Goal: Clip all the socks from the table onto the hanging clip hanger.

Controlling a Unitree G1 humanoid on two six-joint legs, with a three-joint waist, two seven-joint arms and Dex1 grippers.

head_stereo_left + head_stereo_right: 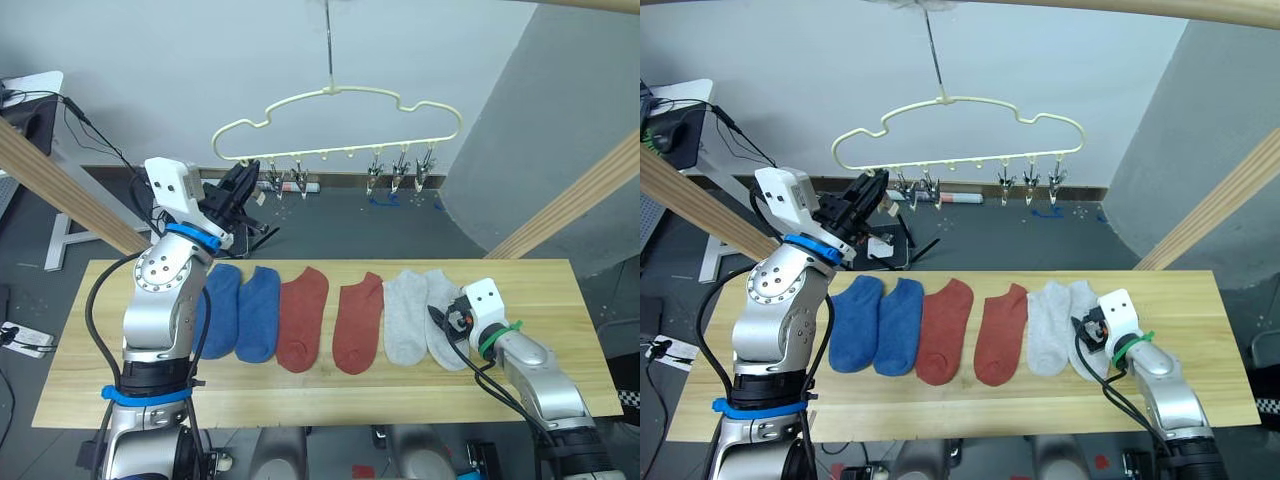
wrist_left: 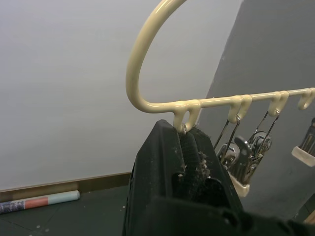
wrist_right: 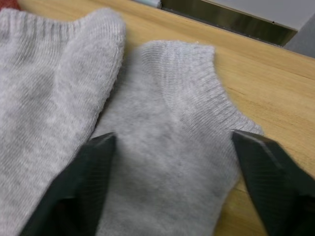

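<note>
1. Wooden desk point(image 1: 560, 300): carried all six socks in one row, so none clipped yet; whole task judged still ahead.
2. Pale-yellow clip hanger point(image 1: 340, 92): hung by its hook above and behind the desk, lower bar bare of fabric, metal clips point(image 1: 400, 170) dangling empty.
3. Left gripper point(image 2: 184, 147): raised to the hanger's left end, fingers pressed together on the leftmost clip just under its loop; probably readying that clip, though no sock held near it.
4. Right gripper point(image 3: 172, 162): low over the desk's right part, fingers spread wide apart on either side of the outermost grey sock's cuff, nothing clamped; looked poised for a first pickup.
5. Blue socks point(image 1: 883, 322): side by side at the row's left end, flat, untouched.
6. Rust-red socks point(image 1: 945, 330): in the middle of the row, flat, slightly apart from each other.
7. Light grey socks point(image 3: 162, 128): at the right end, edges overlapping; the overlap judged a risk of lifting both at once.
</note>
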